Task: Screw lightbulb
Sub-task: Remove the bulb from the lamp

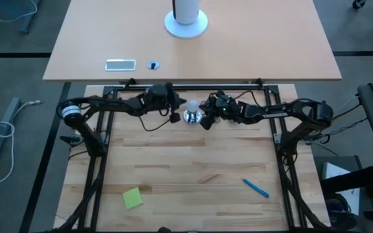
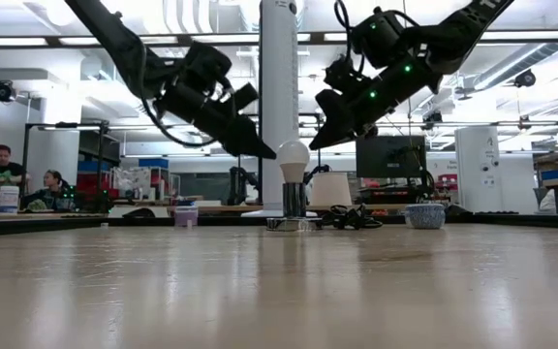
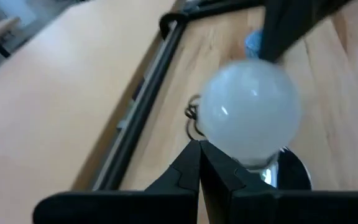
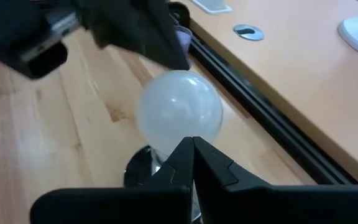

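Right now the bulb (image 2: 293,158) stands upright on the shiny socket (image 2: 294,221) at the far middle of the wooden table (image 1: 186,188), round end up, long axis vertical, so any turning has to go around that upright line.

Both claws flank it from above. The left gripper (image 2: 263,150) slants down from the left, its tip just beside the bulb's upper left; whether it touches the glass cannot be made out. Its fingers (image 3: 188,168) are pressed together with nothing between them, the bulb (image 3: 250,112) just beyond the tips. The right gripper (image 2: 320,141) slants down from the right, a little higher and slightly apart from the bulb. Its fingers (image 4: 194,162) are likewise closed on nothing, with the bulb (image 4: 179,115) directly ahead.

From above, the bulb (image 1: 192,105) sits midway between the two, the left gripper (image 1: 174,116) seeming marginally nearer. Either claw would have to open before it could take hold of the round end, and the other arm crowds the space opposite.

A black cord (image 1: 151,127) lies tangled to the right of the socket in the low view. A blue pen (image 1: 256,188) and a green note (image 1: 133,198) lie at the near side, well apart from the work. People sit in the room beyond, far left in the low view.
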Action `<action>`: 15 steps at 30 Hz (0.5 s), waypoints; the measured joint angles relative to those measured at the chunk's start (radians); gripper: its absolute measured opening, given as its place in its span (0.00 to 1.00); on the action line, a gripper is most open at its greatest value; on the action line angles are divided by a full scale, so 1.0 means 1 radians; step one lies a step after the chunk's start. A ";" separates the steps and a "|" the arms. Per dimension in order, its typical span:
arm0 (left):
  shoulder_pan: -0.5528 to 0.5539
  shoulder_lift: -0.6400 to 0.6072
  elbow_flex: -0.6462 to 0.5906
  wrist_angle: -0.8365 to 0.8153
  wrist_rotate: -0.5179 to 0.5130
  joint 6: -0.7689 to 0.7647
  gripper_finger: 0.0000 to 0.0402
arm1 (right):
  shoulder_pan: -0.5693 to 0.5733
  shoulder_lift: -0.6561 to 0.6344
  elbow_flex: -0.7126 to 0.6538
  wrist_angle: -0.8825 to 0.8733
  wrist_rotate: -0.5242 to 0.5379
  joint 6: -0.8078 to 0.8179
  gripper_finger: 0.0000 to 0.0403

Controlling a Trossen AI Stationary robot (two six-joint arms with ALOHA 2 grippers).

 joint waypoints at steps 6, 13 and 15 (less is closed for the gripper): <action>-0.005 0.026 0.000 0.000 0.020 -0.024 0.00 | -0.006 0.021 0.000 0.024 0.004 0.001 0.00; -0.007 -0.007 -0.001 -0.064 0.074 -0.034 0.00 | -0.011 0.030 0.000 0.024 0.129 -0.001 0.00; -0.008 -0.029 -0.001 -0.115 0.077 -0.034 0.00 | -0.011 0.024 0.000 0.023 0.131 -0.012 0.00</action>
